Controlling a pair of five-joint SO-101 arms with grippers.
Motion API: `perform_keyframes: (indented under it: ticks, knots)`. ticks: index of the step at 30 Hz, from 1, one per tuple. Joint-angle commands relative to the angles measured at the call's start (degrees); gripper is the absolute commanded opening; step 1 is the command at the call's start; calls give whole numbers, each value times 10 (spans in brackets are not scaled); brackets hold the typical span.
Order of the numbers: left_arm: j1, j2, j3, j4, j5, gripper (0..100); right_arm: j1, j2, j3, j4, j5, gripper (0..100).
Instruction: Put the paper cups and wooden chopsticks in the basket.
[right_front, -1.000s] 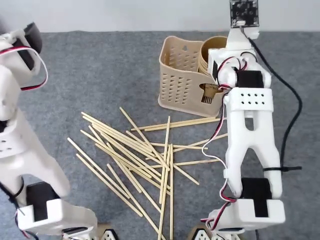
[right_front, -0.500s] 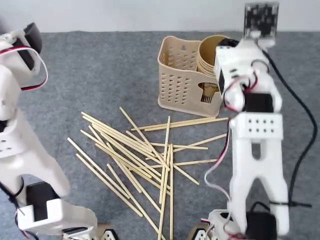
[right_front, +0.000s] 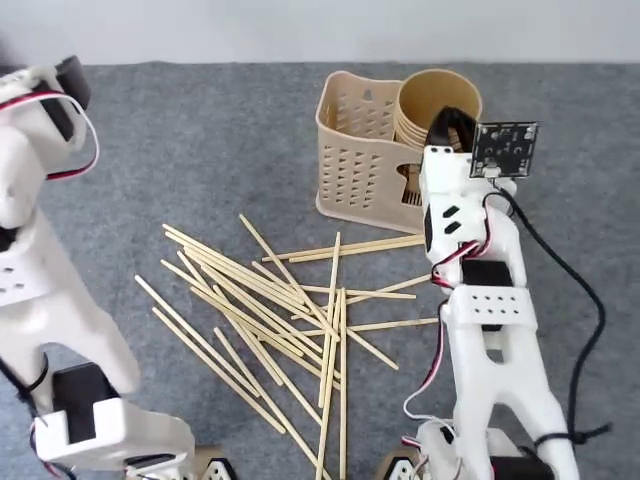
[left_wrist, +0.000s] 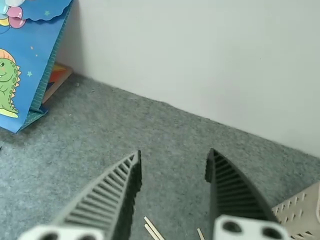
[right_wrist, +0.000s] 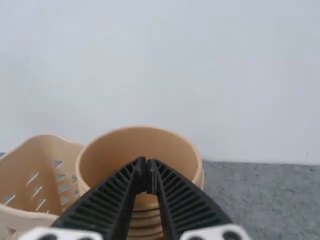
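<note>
A stack of paper cups (right_front: 432, 96) stands upright in the right end of the beige slotted basket (right_front: 355, 165). Several wooden chopsticks (right_front: 275, 300) lie crossed on the grey carpet in front of the basket. My right gripper (right_front: 450, 132) hovers at the front edge of the cups, above their rim. In the right wrist view it (right_wrist: 147, 169) is shut with nothing in it, in front of the cups (right_wrist: 110, 150) and the basket (right_wrist: 30, 165). My left gripper (left_wrist: 172, 156) is open and empty, high at the far left (right_front: 68, 78), with chopstick tips (left_wrist: 152, 231) below it.
A blue paper bag (left_wrist: 25, 60) with a dinosaur print leans against the white wall beyond the left gripper. A corner of the basket (left_wrist: 300, 205) shows past it too. A black cable (right_front: 585, 300) trails beside the right arm.
The right arm has drawn back from over the basket toward the front of the table, uncovering the cups' rim. The left arm, cups and chopsticks have stayed put.
</note>
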Motion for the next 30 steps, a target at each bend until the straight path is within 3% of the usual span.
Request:
perform_keyframes:
  ticks: [1,12,17,30]
  knots:
    - [1,-25,0,10,2,198,6,-17,-10,0,1,9]
    - [0,-33,2,11,2,198,-24,-244,-75,246,-4,9]
    - [-1,-97,73,11,-3,198,-55,-310,-75,412,1,14]
    - [-1,-284,434,-4,-201,198,-121,-314,-75,749,-4,16]
